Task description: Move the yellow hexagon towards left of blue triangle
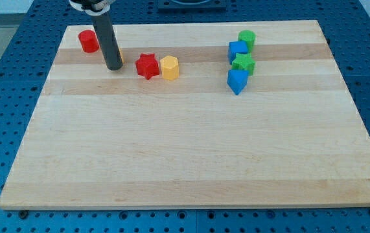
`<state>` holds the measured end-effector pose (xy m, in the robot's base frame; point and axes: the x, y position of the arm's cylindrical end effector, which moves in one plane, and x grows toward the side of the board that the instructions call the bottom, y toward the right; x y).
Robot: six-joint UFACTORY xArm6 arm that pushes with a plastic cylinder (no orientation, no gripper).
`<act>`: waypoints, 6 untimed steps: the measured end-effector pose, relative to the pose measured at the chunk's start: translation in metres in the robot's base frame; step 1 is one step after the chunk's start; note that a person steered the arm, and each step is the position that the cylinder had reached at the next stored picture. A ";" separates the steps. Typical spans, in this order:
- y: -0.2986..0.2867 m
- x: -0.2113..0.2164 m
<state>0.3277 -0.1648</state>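
The yellow hexagon (170, 67) lies on the wooden board in the upper middle, touching the red star (147, 66) on its left. The blue triangle (237, 81) lies well to the hexagon's right, lowest of a cluster. My tip (114, 66) rests on the board left of the red star, a short gap away. A sliver of an orange-yellow block (120, 57) shows just behind the rod, mostly hidden.
A red cylinder (88, 41) stands at the upper left. Above the blue triangle lie a green star (243, 63), a blue cube (238, 50) and a green cylinder (247, 39). The board (185, 155) sits on a blue perforated table.
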 end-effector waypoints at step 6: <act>-0.045 -0.006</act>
<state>0.3213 -0.2102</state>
